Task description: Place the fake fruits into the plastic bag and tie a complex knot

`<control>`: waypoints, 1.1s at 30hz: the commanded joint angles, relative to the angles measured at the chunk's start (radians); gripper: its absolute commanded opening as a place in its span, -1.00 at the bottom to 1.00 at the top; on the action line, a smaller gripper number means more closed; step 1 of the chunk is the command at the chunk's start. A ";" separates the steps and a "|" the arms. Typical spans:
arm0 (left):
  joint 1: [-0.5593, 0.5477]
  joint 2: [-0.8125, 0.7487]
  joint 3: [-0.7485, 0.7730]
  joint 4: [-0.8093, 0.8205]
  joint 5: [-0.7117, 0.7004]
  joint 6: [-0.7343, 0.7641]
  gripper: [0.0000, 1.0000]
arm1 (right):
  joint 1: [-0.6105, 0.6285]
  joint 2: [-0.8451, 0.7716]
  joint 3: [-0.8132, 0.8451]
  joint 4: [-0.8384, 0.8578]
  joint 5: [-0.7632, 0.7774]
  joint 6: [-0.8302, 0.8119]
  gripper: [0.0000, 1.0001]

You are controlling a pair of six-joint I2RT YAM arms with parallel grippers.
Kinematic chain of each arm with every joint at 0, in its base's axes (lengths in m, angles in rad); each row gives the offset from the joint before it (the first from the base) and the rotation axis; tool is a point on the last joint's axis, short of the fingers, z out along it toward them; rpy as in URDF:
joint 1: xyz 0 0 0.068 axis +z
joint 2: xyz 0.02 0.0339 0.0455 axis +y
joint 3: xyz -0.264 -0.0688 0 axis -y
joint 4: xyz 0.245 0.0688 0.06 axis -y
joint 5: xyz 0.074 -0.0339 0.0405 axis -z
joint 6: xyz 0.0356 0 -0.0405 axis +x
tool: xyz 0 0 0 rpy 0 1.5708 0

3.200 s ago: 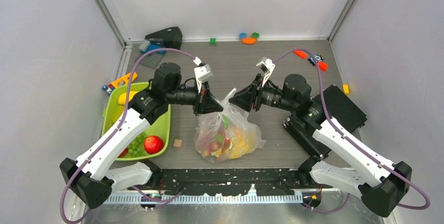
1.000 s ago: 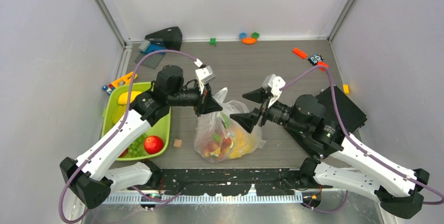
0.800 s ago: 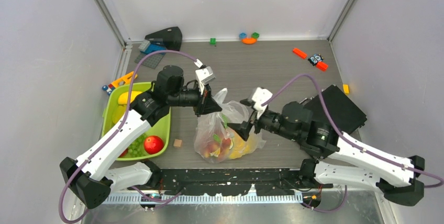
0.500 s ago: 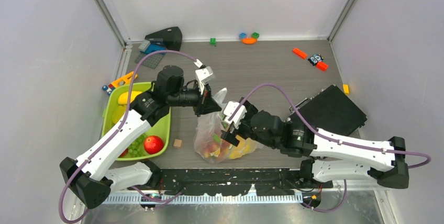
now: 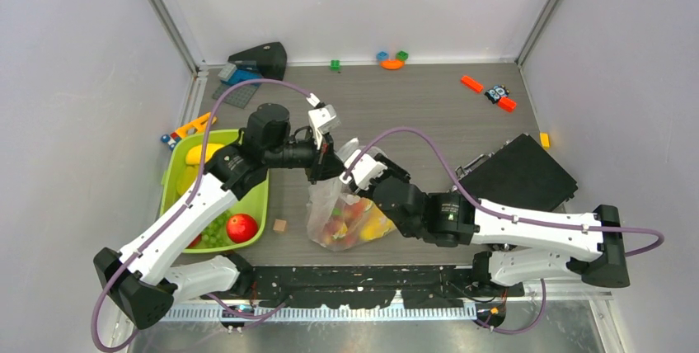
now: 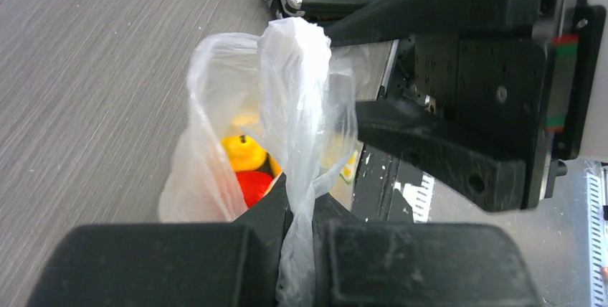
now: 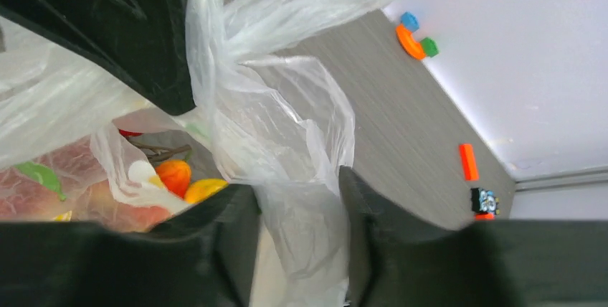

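Our right tool [image 7: 294, 206] comes in low from the near right. Its arm lies almost flat over the tabletop [image 5: 429, 114], upper link laid out to the right and forearm doubling back leftward. The jaws stand partly apart with a fold of the plastic bag [image 5: 334, 213] filling the gap, and we cannot tell whether they clamp it. Just beyond, our left tool [image 6: 300, 206] is pressed together, pinching a twisted strip of the bag's upper film. That arm climbs from the near left, bends over the lime-green tray [image 5: 169, 184] and holds its wrist level, pointing right. We see the bag sitting on the tabletop between both arms, close to the front edge, with fake fruits [image 5: 367, 225] inside. A red apple [image 5: 241, 227] and green grapes [image 5: 216, 231] lie in the tray.
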 commanded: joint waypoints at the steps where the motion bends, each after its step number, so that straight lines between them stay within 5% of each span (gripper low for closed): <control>1: -0.001 -0.025 0.040 0.006 0.021 0.000 -1.00 | -0.009 -0.035 -0.006 0.048 0.170 -0.021 -0.24; 7: -0.002 -0.027 0.034 0.026 0.062 -0.008 -1.00 | -0.047 -0.080 -0.039 0.095 0.131 -0.008 -0.87; 18: -0.002 -0.006 0.022 0.054 0.050 -0.044 -1.00 | -0.099 -0.179 -0.156 0.254 0.106 0.044 -0.90; 22: -0.002 -0.007 0.016 0.058 0.027 -0.049 -1.00 | -0.099 -0.245 -0.203 0.268 -0.005 0.059 -0.53; 29: -0.001 -0.010 0.012 0.052 0.001 -0.036 -1.00 | -0.175 -0.372 -0.209 0.190 -0.388 0.149 0.68; 33: -0.001 -0.010 0.011 0.051 -0.007 -0.030 -1.00 | -0.328 -0.367 -0.121 0.145 -0.708 0.267 0.87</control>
